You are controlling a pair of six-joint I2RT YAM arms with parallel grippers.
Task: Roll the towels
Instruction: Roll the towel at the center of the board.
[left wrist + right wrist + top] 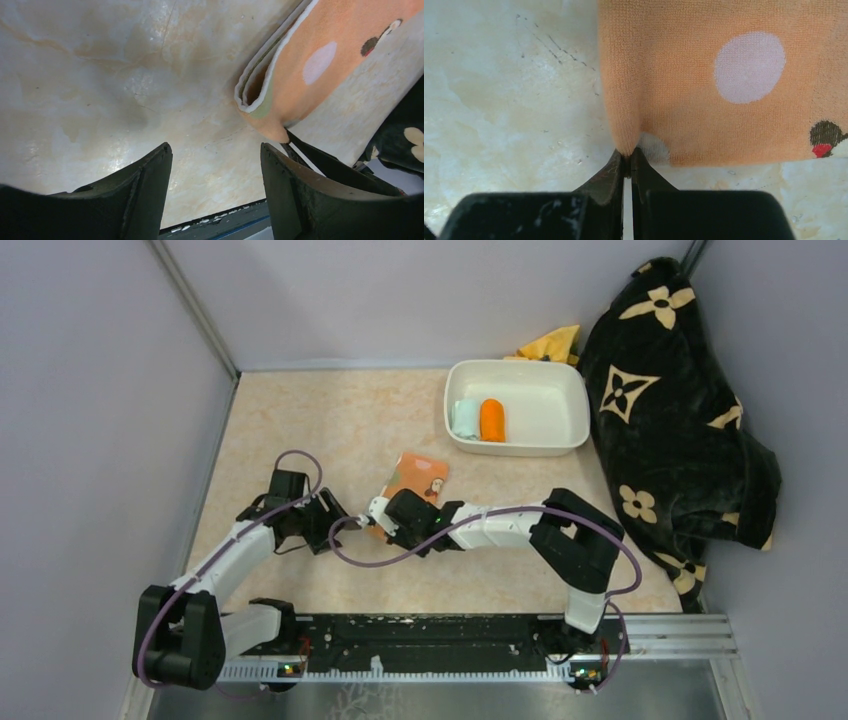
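Observation:
The polka-dot towel [420,478] lies folded flat on the table's middle, orange side up with pale dots and a small cartoon figure. My right gripper [378,512] is shut on its near left corner; the right wrist view shows the jaws [628,157] pinching a peak of the cloth [724,100]. My left gripper [335,523] is open and empty just left of that corner. In the left wrist view the left gripper [215,165] hovers over bare table, with the towel's layered edge [320,70] to its upper right. The mint green towel [465,418] and the orange towel [492,420] lie rolled in the white tray [560,375].
The white tray stands at the back, right of centre. A big black blanket with tan flowers [670,410] fills the right side. A yellow cloth [552,343] pokes out behind the tray. Grey walls close in the left and back.

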